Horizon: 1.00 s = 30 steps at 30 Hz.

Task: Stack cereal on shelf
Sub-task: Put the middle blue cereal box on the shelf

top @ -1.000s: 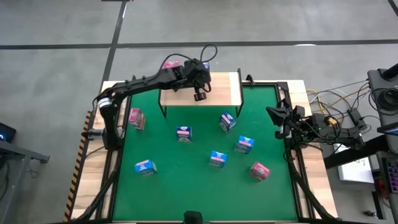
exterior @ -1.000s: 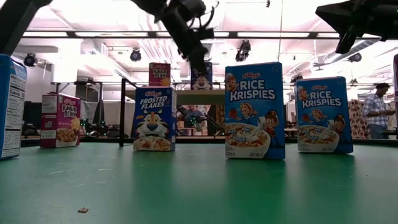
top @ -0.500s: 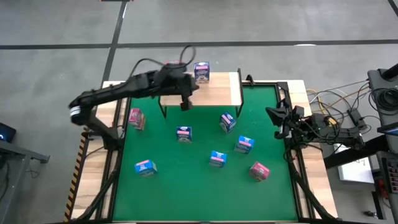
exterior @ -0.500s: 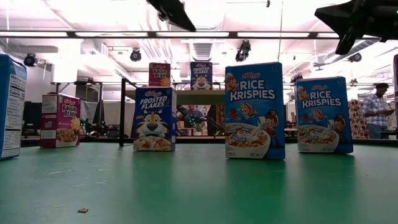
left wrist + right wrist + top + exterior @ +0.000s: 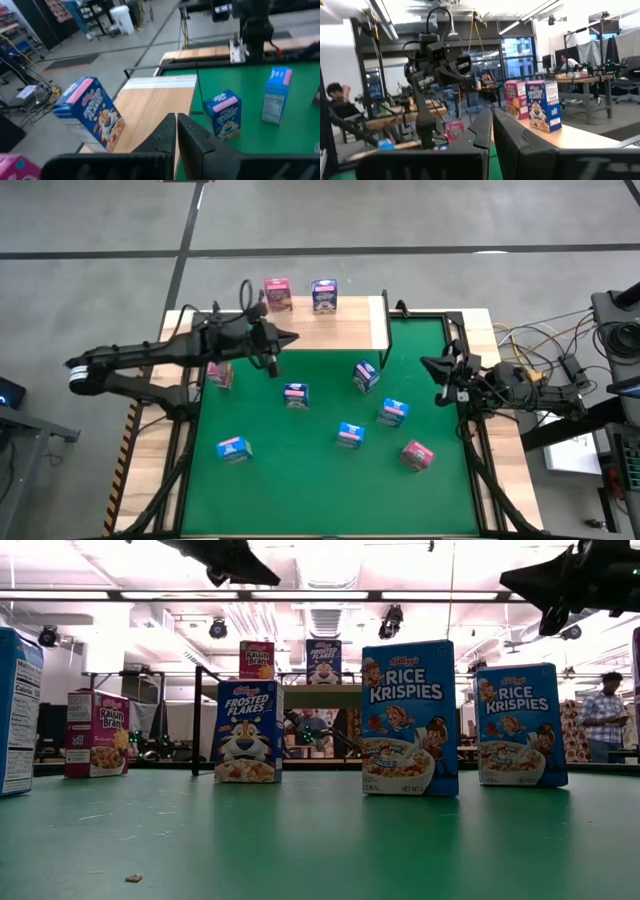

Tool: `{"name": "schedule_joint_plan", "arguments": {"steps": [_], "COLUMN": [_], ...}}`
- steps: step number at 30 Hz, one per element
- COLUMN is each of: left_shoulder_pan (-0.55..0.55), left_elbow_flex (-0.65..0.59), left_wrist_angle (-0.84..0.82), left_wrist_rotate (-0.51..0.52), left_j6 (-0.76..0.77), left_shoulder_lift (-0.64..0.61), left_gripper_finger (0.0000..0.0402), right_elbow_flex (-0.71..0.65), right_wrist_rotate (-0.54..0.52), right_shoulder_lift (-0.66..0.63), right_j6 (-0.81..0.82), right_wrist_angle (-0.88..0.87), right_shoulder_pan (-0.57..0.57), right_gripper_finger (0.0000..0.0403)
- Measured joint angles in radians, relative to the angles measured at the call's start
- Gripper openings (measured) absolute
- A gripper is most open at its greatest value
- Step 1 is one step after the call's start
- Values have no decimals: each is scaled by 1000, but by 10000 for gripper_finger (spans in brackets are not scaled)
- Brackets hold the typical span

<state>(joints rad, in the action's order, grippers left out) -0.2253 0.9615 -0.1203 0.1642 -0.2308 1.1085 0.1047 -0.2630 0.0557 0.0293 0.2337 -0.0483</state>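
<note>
While two boxes, a pink one (image 5: 277,294) and a blue one (image 5: 323,296), stood on the shelf (image 5: 345,330), seven more lay scattered on the mat (image 5: 300,470) before it. Low down, a Frosted Flakes box (image 5: 246,731) stood near the shelf, likely light, stiff, best pinched across its narrow sides. Left gripper (image 5: 176,131): jaws clenched, empty. Right gripper (image 5: 491,125): likewise.

Even overhead light, soft shadows. Low view: ceiling lights (image 5: 330,560) blown out, boxes backlit. Left wrist view: slight blur at most. Right wrist view: bright windows (image 5: 520,50), foreground soft.
</note>
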Motion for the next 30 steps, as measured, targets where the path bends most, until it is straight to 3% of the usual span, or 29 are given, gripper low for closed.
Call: {"name": "schedule_joint_plan", "arguments": {"steps": [3, 9, 19, 24, 30], "left_shoulder_pan": [2, 2, 2, 2, 2], "left_elbow_flex": [-101, -281, -412, -409, -403], "left_wrist_angle": [92, 297, 323, 282, 274], "left_wrist_rotate": [-2, -128, -157, -157, -156], "left_j6": [15, 16, 33, 31, -31], "left_shoulder_lift": [-46, -160, -352, -407, -435], "left_gripper_finger": [0, 0, 0, 0, 0], "right_elbow_flex": [0, 0, 20, 142, 401], "right_wrist_rotate": [0, 4, 8, 8, 0], "right_shoulder_lift": [17, 90, 296, 399, 535], "right_j6": [-44, -50, -25, 46, 145], "right_wrist_angle": [6, 60, 345, 254, -99], "right_shoulder_pan": [0, 0, 0, 0, 0], "right_gripper_finger": [9, 9, 9, 9, 9]}}
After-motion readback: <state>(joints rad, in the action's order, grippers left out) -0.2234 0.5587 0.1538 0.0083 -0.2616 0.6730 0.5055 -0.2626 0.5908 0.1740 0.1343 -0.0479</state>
